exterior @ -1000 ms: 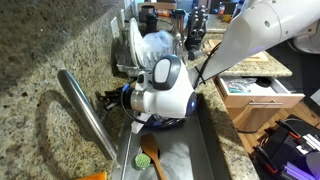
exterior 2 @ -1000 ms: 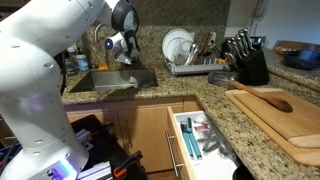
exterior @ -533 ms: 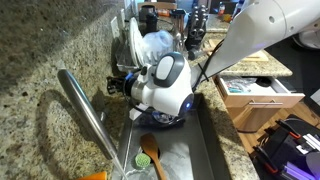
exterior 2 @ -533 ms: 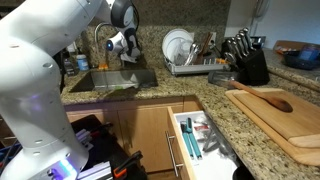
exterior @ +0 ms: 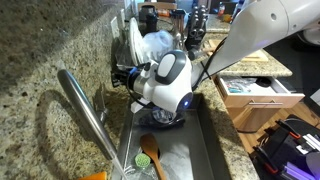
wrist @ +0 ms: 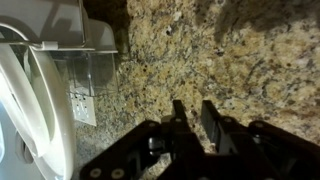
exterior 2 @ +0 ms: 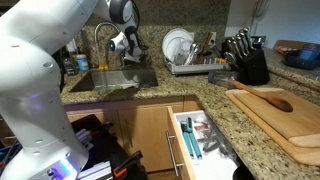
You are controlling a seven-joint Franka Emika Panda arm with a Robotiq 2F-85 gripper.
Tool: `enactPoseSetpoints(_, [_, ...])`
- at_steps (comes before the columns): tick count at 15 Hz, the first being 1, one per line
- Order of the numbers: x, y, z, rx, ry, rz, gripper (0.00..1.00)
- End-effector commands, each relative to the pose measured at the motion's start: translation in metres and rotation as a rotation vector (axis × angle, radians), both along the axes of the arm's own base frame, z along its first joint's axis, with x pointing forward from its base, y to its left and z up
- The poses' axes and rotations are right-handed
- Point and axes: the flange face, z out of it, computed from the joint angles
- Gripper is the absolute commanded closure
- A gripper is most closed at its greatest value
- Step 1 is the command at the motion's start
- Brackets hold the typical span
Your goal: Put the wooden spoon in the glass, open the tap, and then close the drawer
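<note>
The wooden spoon [exterior: 148, 151] lies in the sink, next to a green utensil. The steel tap [exterior: 84, 112] slants across the left of an exterior view and also shows above the sink [exterior 2: 99, 36]. My gripper [exterior: 121, 74] is above the sink by the granite backsplash, beyond the tap's base; it also shows in an exterior view [exterior 2: 130, 42]. In the wrist view its fingers [wrist: 195, 118] are nearly together, hold nothing and face the granite wall. The drawer [exterior 2: 201, 137] stands open with utensils inside and also shows at the right [exterior: 258, 92].
A dish rack with white plates [exterior 2: 180, 48] stands beside the sink [exterior 2: 112, 80]. A knife block [exterior 2: 246, 62] and a cutting board [exterior 2: 282, 108] sit on the granite counter. A wall socket [wrist: 84, 104] is on the backsplash.
My gripper has risen from low beside the tap's base and moved toward the dish rack and backsplash. The spoon, tap and drawer have not moved.
</note>
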Motion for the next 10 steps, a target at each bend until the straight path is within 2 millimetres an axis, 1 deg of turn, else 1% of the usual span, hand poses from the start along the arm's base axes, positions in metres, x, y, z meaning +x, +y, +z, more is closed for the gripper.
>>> enactPoseSetpoints(1, [0.000, 0.002, 0.001, 0.001, 0.000, 0.001, 0.74])
enactPoseSetpoints(6, [0.002, 0.000, 0.001, -0.001, -0.003, -0.003, 0.74])
enactPoseSetpoints(7, [0.003, 0.000, 0.001, -0.001, -0.003, -0.003, 0.49])
enactPoseSetpoints(8, [0.002, -0.001, 0.001, -0.002, 0.007, -0.003, 0.48])
enactPoseSetpoints(10, [-0.010, -0.004, -0.002, 0.032, 0.159, -0.006, 0.35])
